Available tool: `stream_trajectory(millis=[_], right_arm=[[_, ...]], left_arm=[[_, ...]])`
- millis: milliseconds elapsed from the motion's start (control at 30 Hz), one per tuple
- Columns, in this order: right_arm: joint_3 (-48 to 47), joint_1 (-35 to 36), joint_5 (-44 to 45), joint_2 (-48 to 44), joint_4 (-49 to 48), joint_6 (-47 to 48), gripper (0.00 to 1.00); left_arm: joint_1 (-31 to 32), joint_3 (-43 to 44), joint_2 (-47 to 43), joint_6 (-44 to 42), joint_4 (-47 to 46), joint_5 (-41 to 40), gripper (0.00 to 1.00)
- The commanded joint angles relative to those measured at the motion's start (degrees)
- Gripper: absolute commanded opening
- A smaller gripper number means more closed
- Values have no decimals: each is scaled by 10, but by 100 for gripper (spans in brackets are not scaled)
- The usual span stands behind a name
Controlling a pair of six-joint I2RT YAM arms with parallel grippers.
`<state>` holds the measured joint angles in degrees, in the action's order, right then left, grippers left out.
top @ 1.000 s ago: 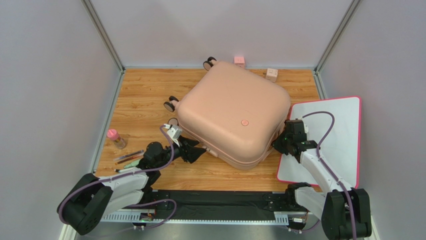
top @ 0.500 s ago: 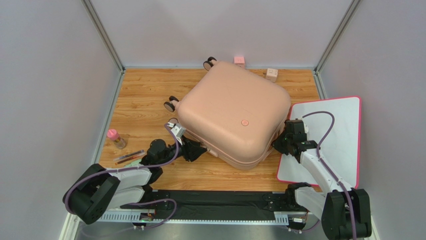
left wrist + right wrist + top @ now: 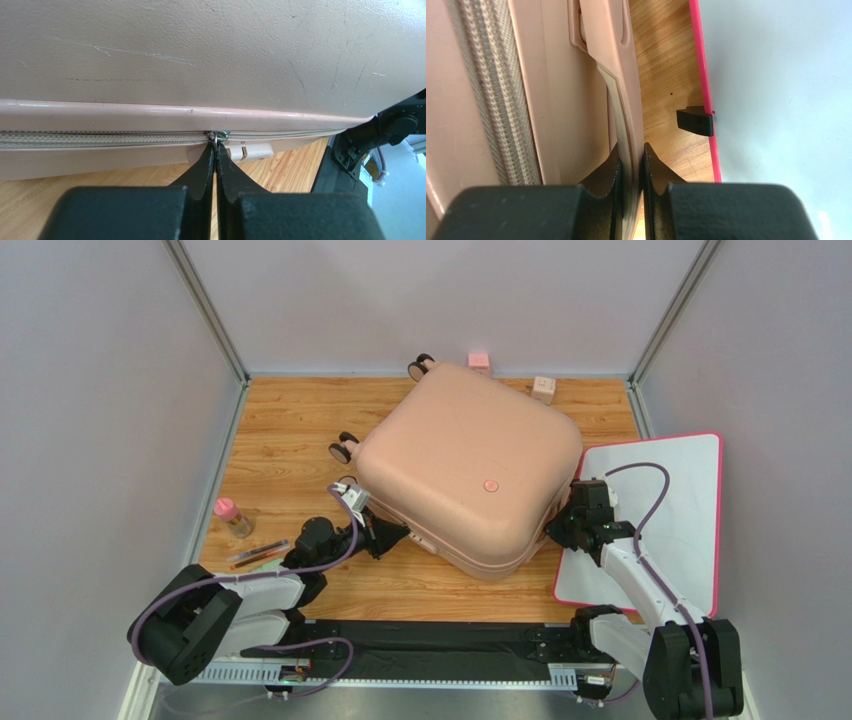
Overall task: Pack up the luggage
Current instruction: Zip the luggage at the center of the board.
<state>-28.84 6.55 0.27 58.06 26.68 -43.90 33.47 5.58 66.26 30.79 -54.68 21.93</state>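
Your left hand [image 3: 216, 150] is closed on the zipper pull [image 3: 218, 135], fingertips meeting right at the slider. The zip track [image 3: 100, 138] runs straight across that hand's line of reach, left to right along the seam, so I'd judge the pull has to go sideways along the seam, not back toward you.

The luggage [image 3: 468, 475] lies flat and shut on the wooden worktop [image 3: 290, 440], turned corner-on to you. Its near-left side faces the left hand and its near-right side faces the right. The left is the only hand at the slider.

Your right hand [image 3: 631, 155] is clamped on the carry handle, beside the white board [image 3: 670, 510], and looks set to brace the case.

The overhead view gives the case's angle but hides the zip. The left wrist view shows the slider, though not which stretch of teeth is joined
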Motion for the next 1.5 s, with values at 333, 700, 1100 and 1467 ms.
stream_trajectory(millis=[333, 700, 1100, 1467], right_arm=[[-2, -8, 48, -27, 10, 17, 0], [1, -8, 86, -21, 24, 1, 0], [-2, -8, 105, -38, 43, 5, 0], [-1, -8, 104, -23, 33, 7, 0]], left_arm=[[-2, 5, -77, 29, 98, -178, 0], [-30, 17, -104, 35, 185, -269, 0], [-118, 21, -138, 38, 239, -298, 0], [-220, 61, -87, 20, 233, -261, 0]])
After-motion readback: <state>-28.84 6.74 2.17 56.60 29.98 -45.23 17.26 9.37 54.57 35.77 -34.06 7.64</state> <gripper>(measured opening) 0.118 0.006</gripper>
